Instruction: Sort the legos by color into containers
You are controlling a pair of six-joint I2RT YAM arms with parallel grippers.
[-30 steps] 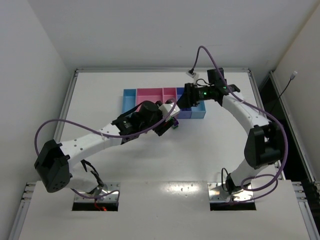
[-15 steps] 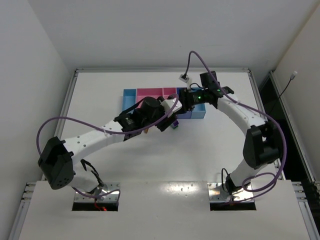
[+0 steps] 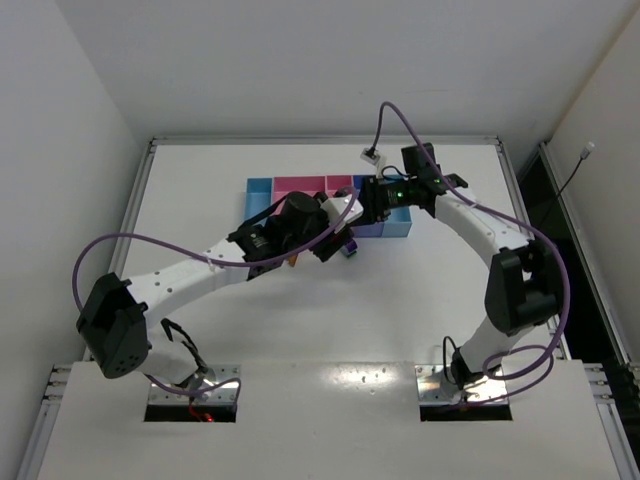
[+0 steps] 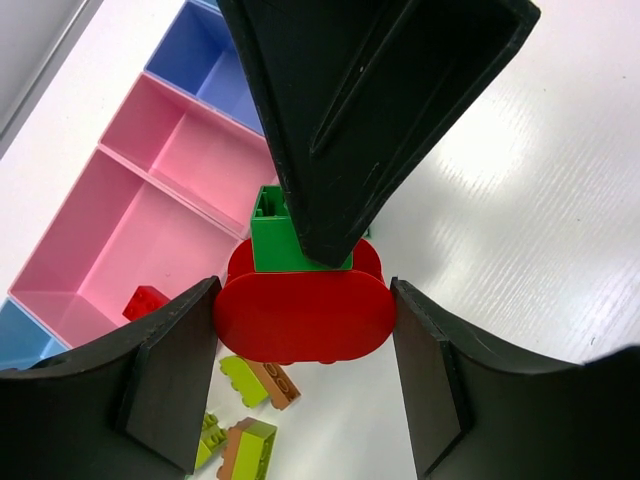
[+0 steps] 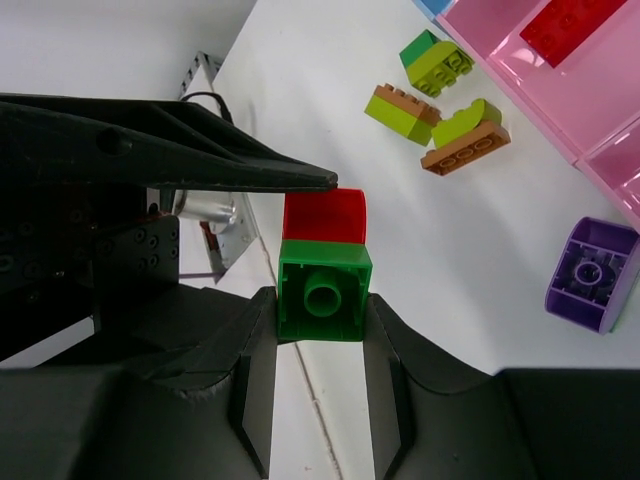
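Both clenched, left gripper [image 4: 302, 305] on red brick [image 4: 305, 330], right gripper [image 5: 320, 308] on green brick [image 5: 322, 285], pink tray [image 4: 130, 240] edge near

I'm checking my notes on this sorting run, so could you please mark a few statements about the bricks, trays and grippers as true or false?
1. The left gripper holds a rounded red brick between its fingers. True.
2. The right gripper is wide open and empty. False: it is closed on the green brick, which is stuck to the rounded red brick.
3. A second red brick lies inside the wide pink tray. True.
4. The purple brick sits in a blue tray. False: it lies on the white table, outside the trays.
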